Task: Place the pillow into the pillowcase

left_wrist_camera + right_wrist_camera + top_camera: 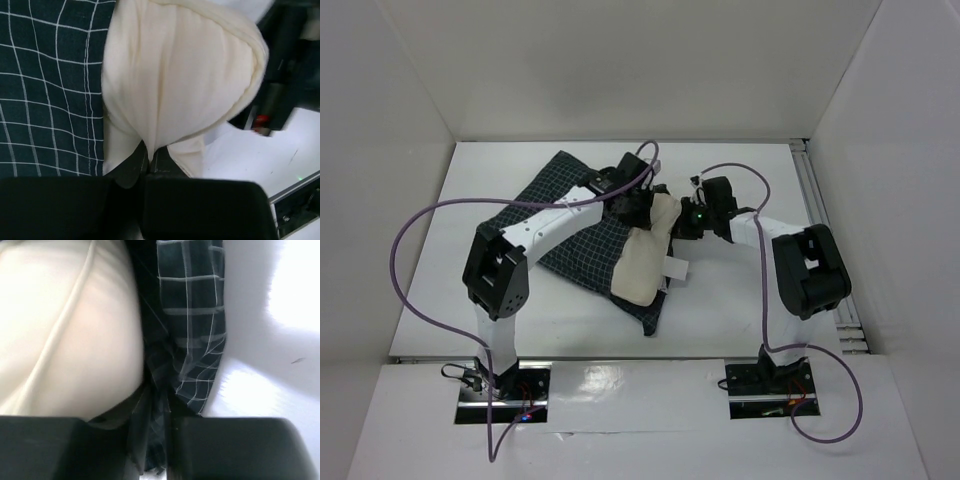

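Note:
The cream pillow (642, 262) lies partly on the dark checked pillowcase (570, 222) in the middle of the table, with a white tag (677, 268) at its right edge. My left gripper (642, 207) is at the pillow's far end. In the left wrist view the left gripper (149, 156) is shut on a pinched fold of the pillow (185, 65), with the pillowcase (45, 90) beside it. My right gripper (682, 225) is just right of the pillow. In the right wrist view the right gripper (156, 412) is shut on a bunched edge of the pillowcase (192, 325), next to the pillow (65, 330).
White walls enclose the table on three sides. A metal rail (815, 200) runs along the table's right edge. Purple cables (430, 215) loop over both arms. The right arm's black wrist (280, 85) sits close beside the pillow in the left wrist view.

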Motion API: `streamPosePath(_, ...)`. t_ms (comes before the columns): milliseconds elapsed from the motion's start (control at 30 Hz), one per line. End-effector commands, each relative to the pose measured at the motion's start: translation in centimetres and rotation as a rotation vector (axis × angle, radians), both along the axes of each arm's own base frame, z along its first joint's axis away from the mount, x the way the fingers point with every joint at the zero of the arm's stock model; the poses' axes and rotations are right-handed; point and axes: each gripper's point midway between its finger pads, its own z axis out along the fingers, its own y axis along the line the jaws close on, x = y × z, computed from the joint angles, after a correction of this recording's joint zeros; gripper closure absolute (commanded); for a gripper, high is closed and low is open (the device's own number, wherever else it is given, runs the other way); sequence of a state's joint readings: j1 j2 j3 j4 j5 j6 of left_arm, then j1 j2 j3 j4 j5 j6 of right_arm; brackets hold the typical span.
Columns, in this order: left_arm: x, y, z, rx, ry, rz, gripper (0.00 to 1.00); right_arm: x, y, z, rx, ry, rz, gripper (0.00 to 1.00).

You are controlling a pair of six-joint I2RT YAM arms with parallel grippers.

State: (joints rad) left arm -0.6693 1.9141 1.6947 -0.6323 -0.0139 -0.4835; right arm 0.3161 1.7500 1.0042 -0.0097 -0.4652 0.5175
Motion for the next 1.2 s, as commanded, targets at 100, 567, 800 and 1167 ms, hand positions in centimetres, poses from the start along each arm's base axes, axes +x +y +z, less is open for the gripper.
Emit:
streamPosePath(100, 3.5, 3.6, 2.0, -0.132, 0.018, 0.099, 1.00, 2.5, -1.3, 4.8, 0.023, -0.099, -0.039, 0.55)
streamPosePath(567, 1.6, 5.5, 12.7, -0.327, -0.089, 0.046, 1.00, -2.7, 0.7, 5.5, 0.142, -0.124, -0.130, 0.37)
streamPosePath(800, 1.8, 7.7, 15.7, -0.402, -0.114, 0.047, 1.00, -3.3, 4.1, 7.3, 0.186, -0.170, -0.078, 0.29)
streamPosePath(1167, 1.7, 8.3, 16.6, -0.428, -0.113, 0.041, 1.00, -0.5, 9.0, 7.7, 0.159, -0.184, -0.134, 0.33)
